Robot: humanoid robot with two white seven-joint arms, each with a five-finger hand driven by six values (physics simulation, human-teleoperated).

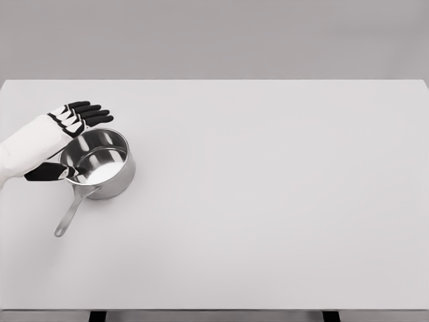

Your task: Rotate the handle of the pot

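Here the pot (100, 163) sits against the left robot hand (70, 131).

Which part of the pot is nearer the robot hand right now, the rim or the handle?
The rim: the left robot hand sits against the pot's far-left side, while the handle points away toward the table's near edge.

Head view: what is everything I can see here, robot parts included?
pot: one, shiny silver metal, on the left part of the table, its long handle pointing toward the near-left
table: one, white, fills most of the picture
table legs: two, dark, at the bottom edge
left arm: one, white, comes in from the left edge
left hand: one, black and white, fingers stretched out behind the pot, thumb by its near-left rim
right arm: not in view
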